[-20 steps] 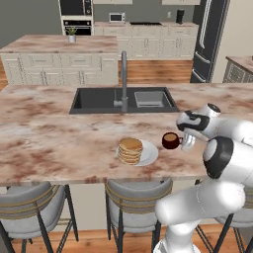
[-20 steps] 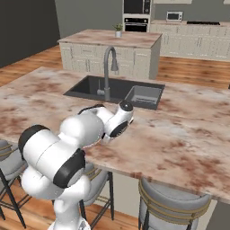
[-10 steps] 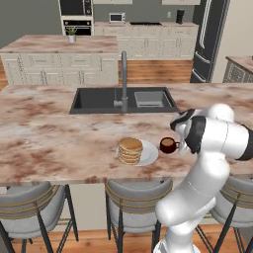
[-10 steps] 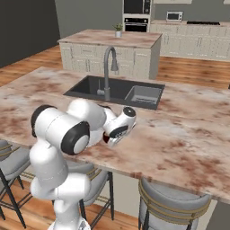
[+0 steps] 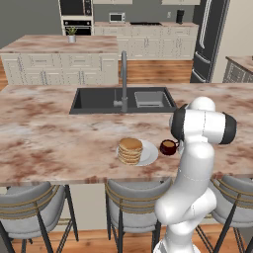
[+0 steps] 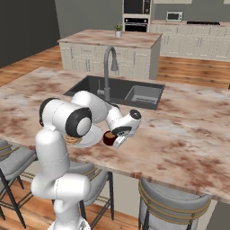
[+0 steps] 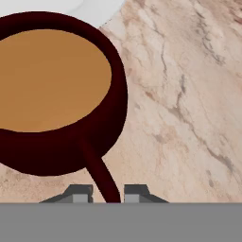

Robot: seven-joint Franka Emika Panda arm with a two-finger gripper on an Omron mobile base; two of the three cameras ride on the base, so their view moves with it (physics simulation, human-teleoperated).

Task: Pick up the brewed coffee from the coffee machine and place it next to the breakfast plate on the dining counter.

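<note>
The brewed coffee, a maroon mug (image 5: 168, 147) (image 6: 108, 138) with a tan surface, is upright at the right edge of the breakfast plate (image 5: 148, 154) (image 6: 91, 137) of pancakes (image 5: 131, 149), near the front of the dining counter (image 5: 59, 148). In the hand view the mug (image 7: 56, 94) is large at upper left, its handle running down between my fingertips. My gripper (image 7: 108, 194) (image 6: 118, 140) is open around that handle. The plate's white rim (image 7: 99, 7) shows just beyond the mug. The coffee machine is on the far back counter.
A dark sink (image 5: 118, 99) and grey faucet (image 5: 123, 81) lie behind the plate. Stools (image 5: 131, 197) (image 6: 173, 197) stand under the counter's front edge. Bare marbled stone (image 6: 188, 130) stretches right of the mug. A second island (image 5: 64, 44) stands farther back.
The mug has come down slightly and moved a little toward the plate. My arm's upper links have swung upright over the counter's front edge. The plate has not moved.
</note>
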